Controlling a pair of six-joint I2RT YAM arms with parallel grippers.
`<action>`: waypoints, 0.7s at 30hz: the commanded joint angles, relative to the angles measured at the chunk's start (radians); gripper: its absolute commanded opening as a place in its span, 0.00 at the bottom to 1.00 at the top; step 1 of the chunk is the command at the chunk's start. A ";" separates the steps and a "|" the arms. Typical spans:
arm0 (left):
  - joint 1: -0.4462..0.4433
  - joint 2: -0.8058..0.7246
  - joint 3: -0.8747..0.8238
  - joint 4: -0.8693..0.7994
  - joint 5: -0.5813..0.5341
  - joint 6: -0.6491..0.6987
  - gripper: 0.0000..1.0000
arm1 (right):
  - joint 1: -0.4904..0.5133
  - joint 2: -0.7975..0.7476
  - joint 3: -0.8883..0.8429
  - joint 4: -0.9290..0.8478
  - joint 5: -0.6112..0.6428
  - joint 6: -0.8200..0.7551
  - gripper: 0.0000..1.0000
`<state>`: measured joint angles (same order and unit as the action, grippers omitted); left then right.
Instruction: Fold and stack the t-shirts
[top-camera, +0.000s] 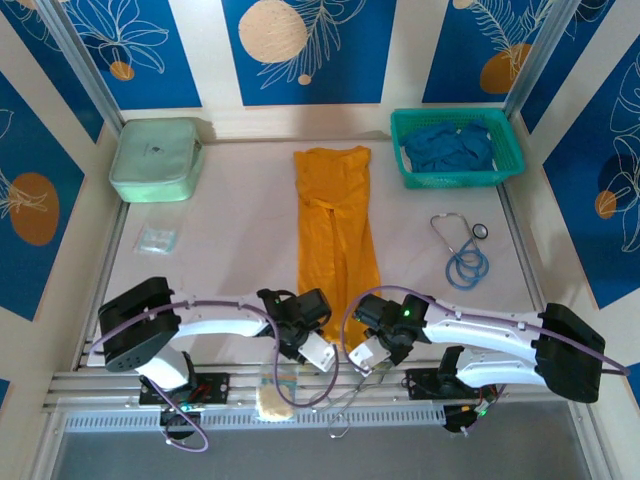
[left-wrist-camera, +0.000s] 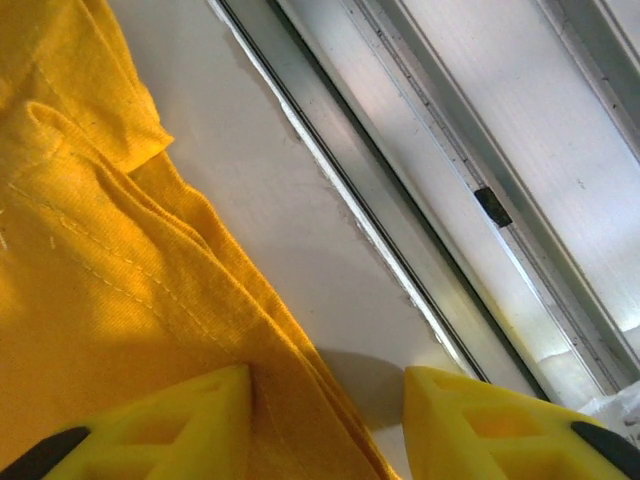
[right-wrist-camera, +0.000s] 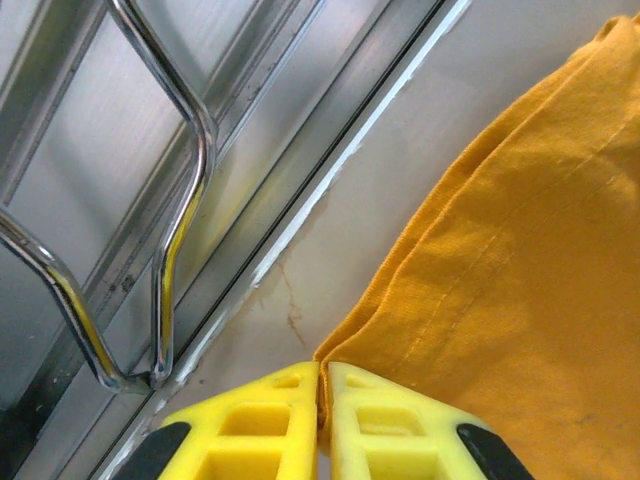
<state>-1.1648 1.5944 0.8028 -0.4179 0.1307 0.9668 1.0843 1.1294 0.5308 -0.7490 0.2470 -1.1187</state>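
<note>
The mustard-orange t-shirt (top-camera: 335, 230) lies on the table as a long narrow strip, its near end between my two grippers. My left gripper (top-camera: 322, 352) (left-wrist-camera: 325, 420) stands open at that end. One yellow finger (left-wrist-camera: 190, 420) rests on the cloth (left-wrist-camera: 100, 280), and the shirt's side edge runs through the gap. My right gripper (top-camera: 362, 352) (right-wrist-camera: 322, 400) is shut on the shirt's near corner (right-wrist-camera: 530, 250), with the hem pinched between its pads. The deep blue t-shirts (top-camera: 450, 148) lie bunched in the teal basket (top-camera: 455, 182) at the back right.
A mint-green pouch (top-camera: 155, 158) sits at the back left, with a small clear packet (top-camera: 157, 238) in front of it. A blue stethoscope (top-camera: 462, 255) lies to the right of the shirt. A metal rail (left-wrist-camera: 420, 250) borders the near table edge, with a chrome wire hook (right-wrist-camera: 170, 250) beyond it.
</note>
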 joint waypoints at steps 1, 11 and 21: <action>0.048 0.138 0.015 0.236 -0.193 0.019 0.38 | -0.003 -0.005 -0.019 0.000 -0.033 0.009 0.08; 0.058 0.224 0.088 0.266 -0.264 -0.002 0.00 | -0.014 0.022 0.012 -0.017 -0.020 0.024 0.00; 0.034 -0.067 0.017 0.182 -0.296 -0.050 0.00 | -0.050 -0.161 0.024 -0.102 0.006 0.043 0.00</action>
<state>-1.1522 1.5677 0.8261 -0.4156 0.0399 0.9390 1.0443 1.0019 0.5308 -0.7937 0.2523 -1.0954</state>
